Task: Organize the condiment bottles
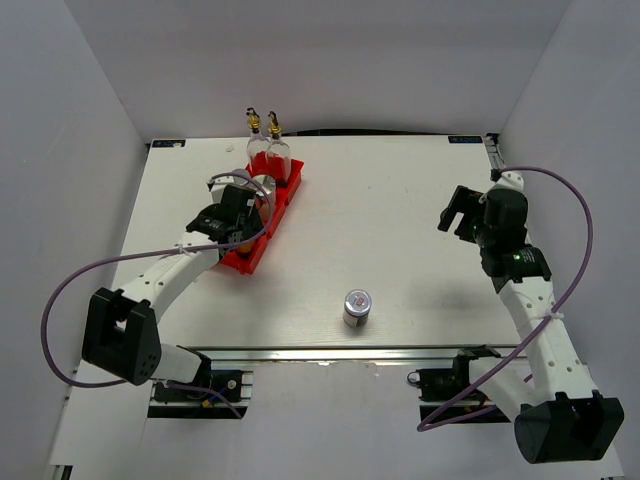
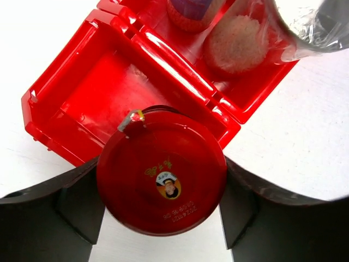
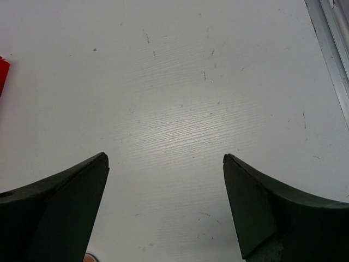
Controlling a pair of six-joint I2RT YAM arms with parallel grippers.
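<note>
Condiment bottles: red-lidded jar between left gripper's fingers, one container alone on table

Red-lidded dark round jar [image 2: 163, 185] between the opening jaws of the left gripper [image 2: 161, 164], one black finger [image 2: 60, 213] on each side. Lid's top marked with a small printed face. Positioned over the near edge of the red divided plastic tray [image 2: 54, 93], just beside its nearest compartment.

Farther along the tray, past a divider: round white shaker top [image 2: 234, 43], partly seen through clear glass, and next to it another round container [image 2: 191, 11] cut off by the frame edge, kind unclear. Two tall clear glass cruets with gold spouts [image 1: 256, 150] upright side by side at the tray's far end, touching or nearly so.

Small silver-capped container [image 1: 357, 307] upright and alone on the white table [image 1: 400, 200], well apart from the tray, toward the near edge between the two arms.

Right gripper [image 3: 164, 158] spread wide, nothing between its dark fingers [image 3: 54, 207], hovering over the tabletop on the right side, well apart from every bottle.
</note>
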